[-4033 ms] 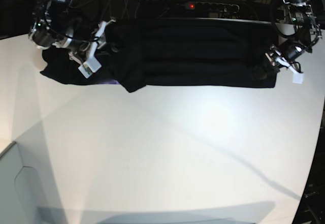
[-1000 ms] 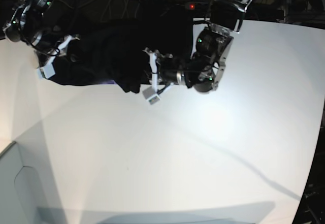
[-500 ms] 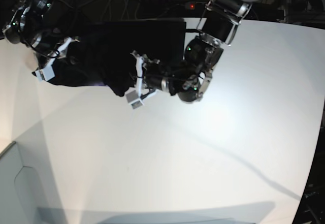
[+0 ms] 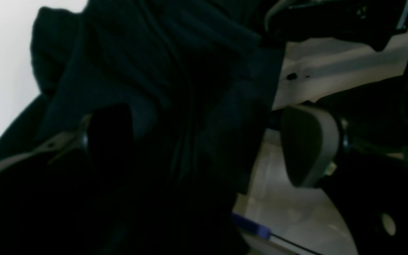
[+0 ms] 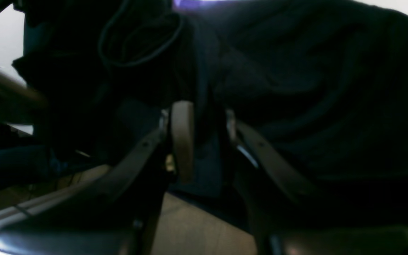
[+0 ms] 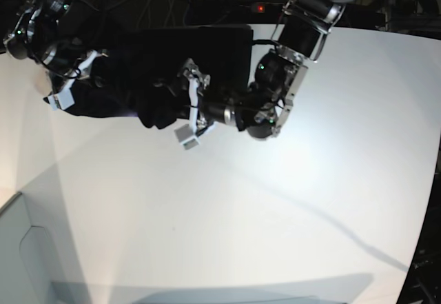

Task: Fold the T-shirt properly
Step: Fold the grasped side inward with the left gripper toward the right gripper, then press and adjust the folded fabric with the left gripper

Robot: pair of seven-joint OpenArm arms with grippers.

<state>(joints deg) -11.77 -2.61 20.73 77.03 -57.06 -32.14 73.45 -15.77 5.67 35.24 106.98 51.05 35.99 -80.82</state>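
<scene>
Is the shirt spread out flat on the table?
No, the shirt lies bunched and doubled over at the table's far edge.

Since 4 s ago the left gripper (image 6: 187, 107) swept from one side of the table across to mid-shirt, dragging that end of the T-shirt (image 6: 148, 69) over w/ it, now bunched nr the right gripper (image 6: 72, 76).

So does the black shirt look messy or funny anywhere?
Yes. The T-shirt is not lying flat: it is bunched into lumpy folds at the table's far edge, near the left pincer. In the right wrist view, fabric is pinched in the right pincer.
</scene>
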